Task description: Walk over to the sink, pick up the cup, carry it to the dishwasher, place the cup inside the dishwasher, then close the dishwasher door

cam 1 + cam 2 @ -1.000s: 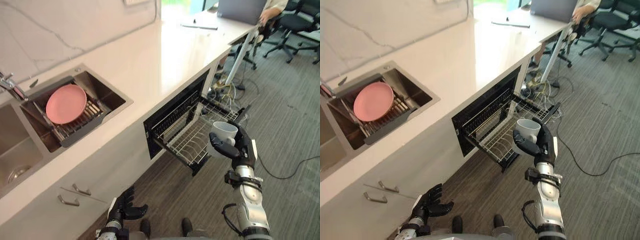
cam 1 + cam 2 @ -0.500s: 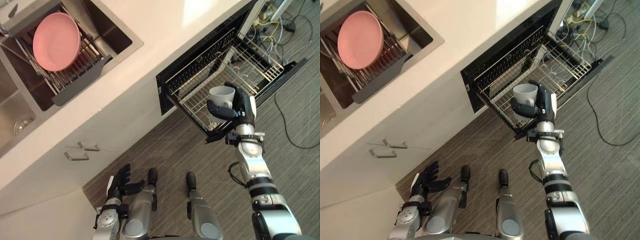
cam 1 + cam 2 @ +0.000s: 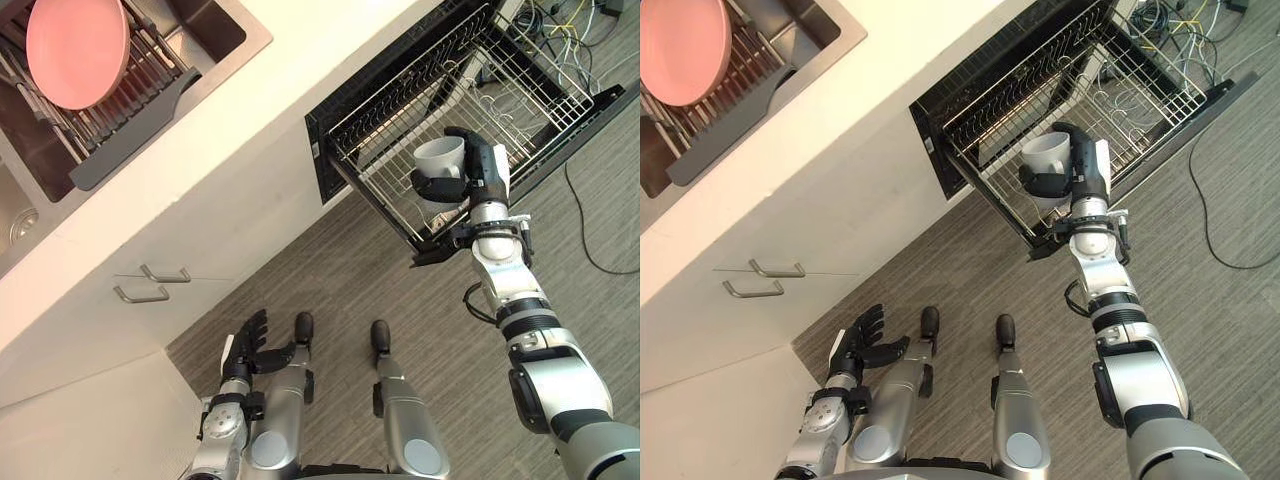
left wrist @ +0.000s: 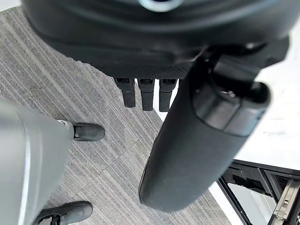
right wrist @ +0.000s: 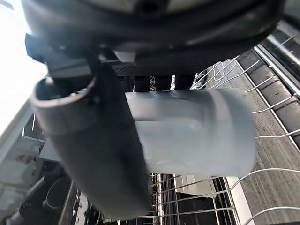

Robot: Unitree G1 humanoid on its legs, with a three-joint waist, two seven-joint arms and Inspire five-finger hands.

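Cup (image 3: pixel 440 157) pale grey-white, plain; right hand (image 3: pixel 480 168) black with a white strip along one side, left hand (image 3: pixel 250 343) black. Rack (image 3: pixel 390 120) silver wire in a grid, set in a black dishwasher (image 3: pixel 320 160) under an off-white, unpatterned counter (image 3: pixel 260 90); plate (image 3: pixel 72 48) pink, sink (image 3: pixel 215 25) dull steel-grey, drainer (image 3: pixel 135 130) dark grey. Floor (image 3: pixel 400 300) grey with fine pale and dark stripes; cabinet (image 3: pixel 120 250) cream, handles (image 3: pixel 150 283) silver.
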